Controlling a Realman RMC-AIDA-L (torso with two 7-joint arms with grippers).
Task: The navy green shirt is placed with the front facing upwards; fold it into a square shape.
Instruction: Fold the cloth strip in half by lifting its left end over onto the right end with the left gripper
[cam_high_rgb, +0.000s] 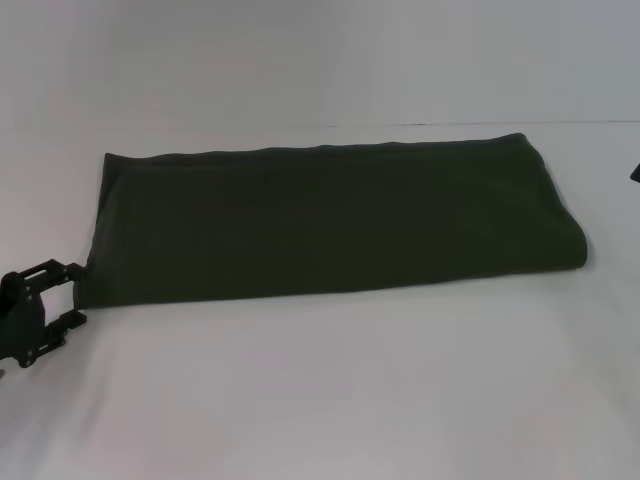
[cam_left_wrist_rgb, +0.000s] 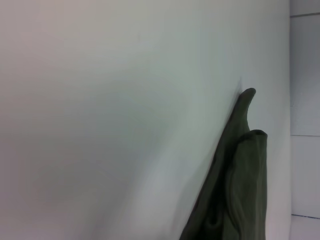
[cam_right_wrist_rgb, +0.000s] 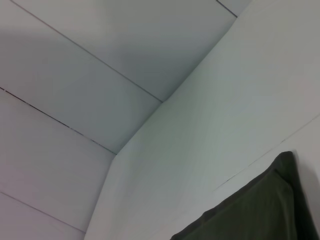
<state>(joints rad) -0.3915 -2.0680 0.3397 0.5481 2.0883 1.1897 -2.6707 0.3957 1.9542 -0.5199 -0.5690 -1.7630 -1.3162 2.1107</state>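
The navy green shirt (cam_high_rgb: 330, 220) lies folded into a long dark band across the white table, with no lettering showing. Its layered edge (cam_left_wrist_rgb: 240, 180) shows in the left wrist view and one corner (cam_right_wrist_rgb: 260, 210) in the right wrist view. My left gripper (cam_high_rgb: 78, 295) sits at the shirt's near left corner, low on the table. Its two black fingers (cam_high_rgb: 62, 270) are spread apart and open, with nothing clamped between them. Only a dark sliver of my right arm (cam_high_rgb: 635, 172) shows at the right edge, just off the shirt's right end.
The white table (cam_high_rgb: 320, 400) stretches wide in front of the shirt. A pale wall (cam_high_rgb: 320, 60) rises close behind the table's far edge.
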